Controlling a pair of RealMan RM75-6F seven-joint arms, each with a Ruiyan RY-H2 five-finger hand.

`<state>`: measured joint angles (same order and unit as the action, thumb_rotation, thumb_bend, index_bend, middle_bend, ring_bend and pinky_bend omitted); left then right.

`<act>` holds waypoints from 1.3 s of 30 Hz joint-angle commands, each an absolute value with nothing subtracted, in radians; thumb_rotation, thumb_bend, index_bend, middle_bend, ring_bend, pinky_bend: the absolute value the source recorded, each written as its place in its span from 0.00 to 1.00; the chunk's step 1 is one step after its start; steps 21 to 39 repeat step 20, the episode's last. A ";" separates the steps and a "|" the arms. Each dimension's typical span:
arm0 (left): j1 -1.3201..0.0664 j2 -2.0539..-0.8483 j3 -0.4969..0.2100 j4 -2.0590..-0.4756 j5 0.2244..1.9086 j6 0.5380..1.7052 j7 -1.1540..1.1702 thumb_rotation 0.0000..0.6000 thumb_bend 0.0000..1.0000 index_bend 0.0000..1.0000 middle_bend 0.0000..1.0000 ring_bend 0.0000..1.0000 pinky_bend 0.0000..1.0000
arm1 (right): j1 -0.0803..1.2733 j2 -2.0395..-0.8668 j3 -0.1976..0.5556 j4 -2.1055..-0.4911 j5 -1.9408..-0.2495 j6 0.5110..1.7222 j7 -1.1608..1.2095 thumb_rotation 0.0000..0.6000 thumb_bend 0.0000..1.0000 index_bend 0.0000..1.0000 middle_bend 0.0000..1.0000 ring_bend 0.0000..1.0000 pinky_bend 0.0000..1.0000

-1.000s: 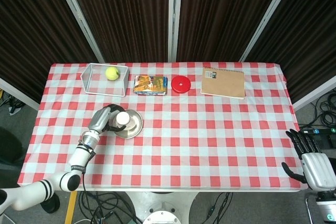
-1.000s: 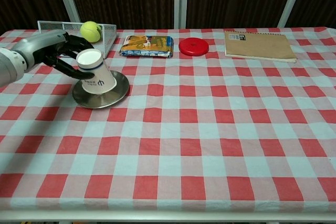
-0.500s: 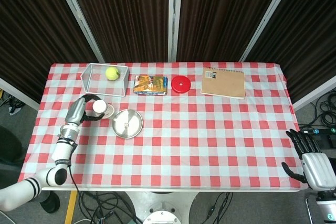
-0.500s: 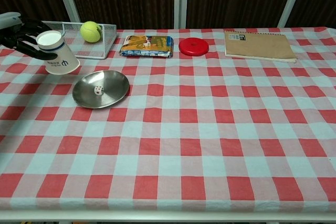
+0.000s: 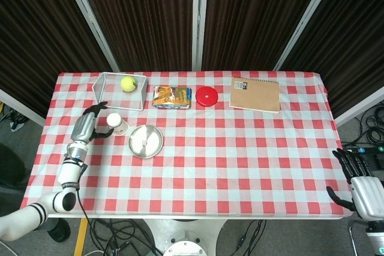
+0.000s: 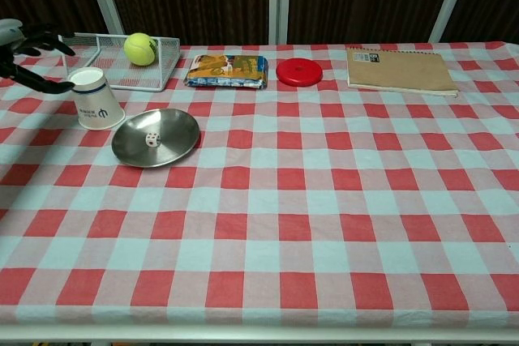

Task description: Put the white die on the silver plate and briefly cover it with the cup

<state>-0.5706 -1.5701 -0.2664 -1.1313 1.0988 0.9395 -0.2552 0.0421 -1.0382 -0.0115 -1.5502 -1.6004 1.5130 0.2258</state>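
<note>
The white die [image 6: 151, 140] lies uncovered in the silver plate [image 6: 180, 144], also seen in the head view as the die [image 5: 144, 142] on the plate [image 5: 153, 146]. The white paper cup [image 6: 96, 100] stands upside down on the cloth just left of the plate; in the head view the cup [image 5: 116, 124] is beside the plate's upper left. My left hand [image 5: 89, 125] is a little left of the cup with fingers spread, holding nothing; its fingers [image 6: 36, 42] show at the chest view's left edge. My right hand [image 5: 360, 181] hangs off the table's right front corner, fingers spread.
A wire basket [image 5: 102, 91] holding a tennis ball [image 5: 127, 83] stands at the back left. A snack packet [image 5: 171, 97], a red disc [image 5: 206, 96] and a brown notebook [image 5: 255, 94] line the back of the checked table [image 5: 240, 160].
My left hand lifted the cup off the plate, carried it left, set it down upside down and let go. The die now shows on the plate. The right hand barely moved.
</note>
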 commanded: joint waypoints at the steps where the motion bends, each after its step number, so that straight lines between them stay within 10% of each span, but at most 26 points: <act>1: -0.461 -1.447 -0.198 -1.233 1.222 1.116 -0.220 1.00 0.27 0.10 0.16 0.07 0.07 | 0.037 -1.039 -0.004 -1.541 -1.592 1.524 0.232 1.00 0.23 0.02 0.04 0.00 0.00; 16: -0.100 -1.302 -0.001 -1.420 1.338 1.539 -0.031 1.00 0.26 0.18 0.14 0.07 0.03 | 0.060 -1.087 0.000 -1.526 -1.645 1.533 0.226 1.00 0.23 0.02 0.07 0.00 0.00; 39: -0.069 -1.303 0.004 -1.453 1.357 1.573 -0.028 1.00 0.26 0.18 0.14 0.07 0.04 | 0.066 -1.084 0.001 -1.530 -1.652 1.533 0.222 1.00 0.23 0.02 0.07 0.00 0.00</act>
